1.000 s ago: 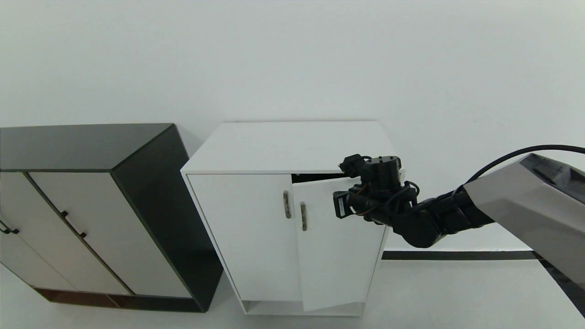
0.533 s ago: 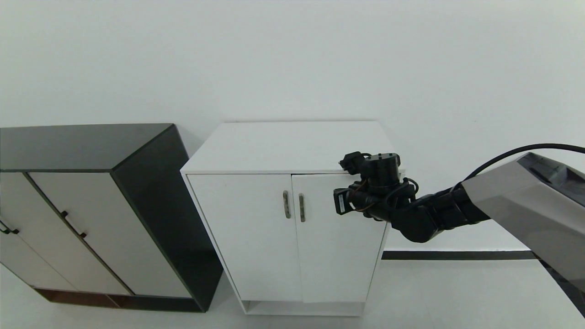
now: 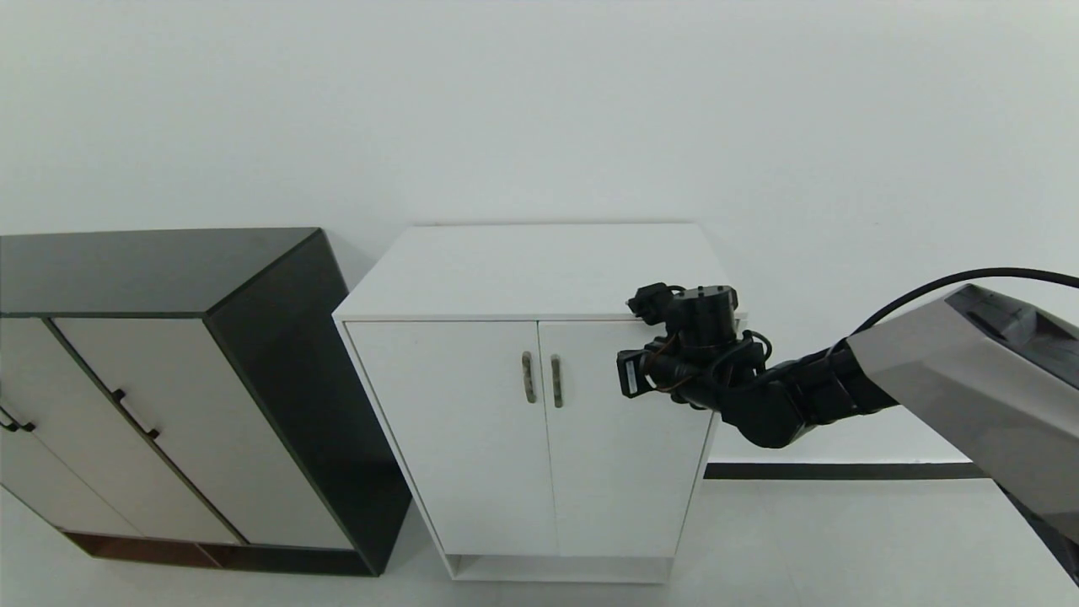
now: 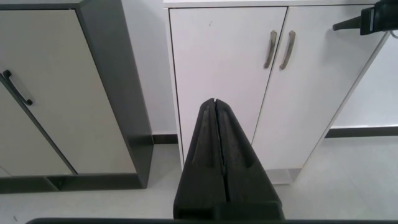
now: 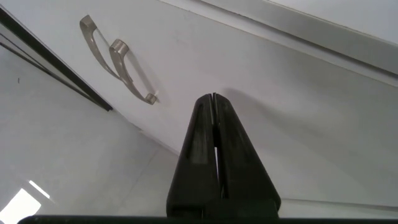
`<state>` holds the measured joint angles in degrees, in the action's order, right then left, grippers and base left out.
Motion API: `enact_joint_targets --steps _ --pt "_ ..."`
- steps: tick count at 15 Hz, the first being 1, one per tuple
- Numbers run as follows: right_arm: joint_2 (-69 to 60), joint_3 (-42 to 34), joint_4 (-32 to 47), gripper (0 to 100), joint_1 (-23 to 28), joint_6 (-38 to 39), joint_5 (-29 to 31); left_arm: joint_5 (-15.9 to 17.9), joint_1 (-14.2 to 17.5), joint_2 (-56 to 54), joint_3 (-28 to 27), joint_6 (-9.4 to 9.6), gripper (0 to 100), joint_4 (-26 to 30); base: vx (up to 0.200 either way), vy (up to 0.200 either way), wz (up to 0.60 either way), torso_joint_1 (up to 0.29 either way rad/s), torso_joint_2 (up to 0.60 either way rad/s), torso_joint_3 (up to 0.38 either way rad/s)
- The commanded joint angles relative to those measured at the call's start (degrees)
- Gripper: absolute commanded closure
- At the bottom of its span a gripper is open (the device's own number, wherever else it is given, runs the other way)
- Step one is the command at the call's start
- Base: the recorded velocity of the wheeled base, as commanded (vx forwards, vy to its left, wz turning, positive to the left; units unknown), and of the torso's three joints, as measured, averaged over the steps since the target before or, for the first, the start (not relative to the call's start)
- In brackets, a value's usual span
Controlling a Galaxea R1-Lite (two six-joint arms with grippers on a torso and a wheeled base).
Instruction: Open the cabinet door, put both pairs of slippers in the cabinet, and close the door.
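Head view: the white cabinet (image 3: pixel 523 270) stands on the floor with both doors flush. The right arm (image 3: pixel 759 405) is held level at the right door (image 3: pixel 620 455), probably to press it home.
Left wrist view: left pincer (image 4: pixel 214 106) together, well back from the cabinet.
Right wrist view: right pincer (image 5: pixel 214 99) together, tips at the door face.

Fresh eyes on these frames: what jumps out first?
The white cabinet in the middle stands with both doors shut. The right gripper is closed, its tip at the upper part of the right door, to the right of the two handles. A dark cabinet stands close on the white one's left.
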<state>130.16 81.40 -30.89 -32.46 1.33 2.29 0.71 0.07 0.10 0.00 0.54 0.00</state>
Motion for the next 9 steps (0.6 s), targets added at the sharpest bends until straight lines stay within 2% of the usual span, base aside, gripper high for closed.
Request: enact_joint_targets --steps 1,9 --pt "0.01 -0.1 -0.05 100 0.03 -0.01 -0.01 0.0 0.01 -0.01 0.0 -0.01 100 0.0 0.0 0.0 0.0 0.0 0.0 0.0" --pt "0.8 0.43 0.04 100 0.3 -0.19 0.26 0.0 0.01 -0.01 0.0 -0.01 100 0.0 0.0 0.0 0.0 0.0 0.0 0.0"
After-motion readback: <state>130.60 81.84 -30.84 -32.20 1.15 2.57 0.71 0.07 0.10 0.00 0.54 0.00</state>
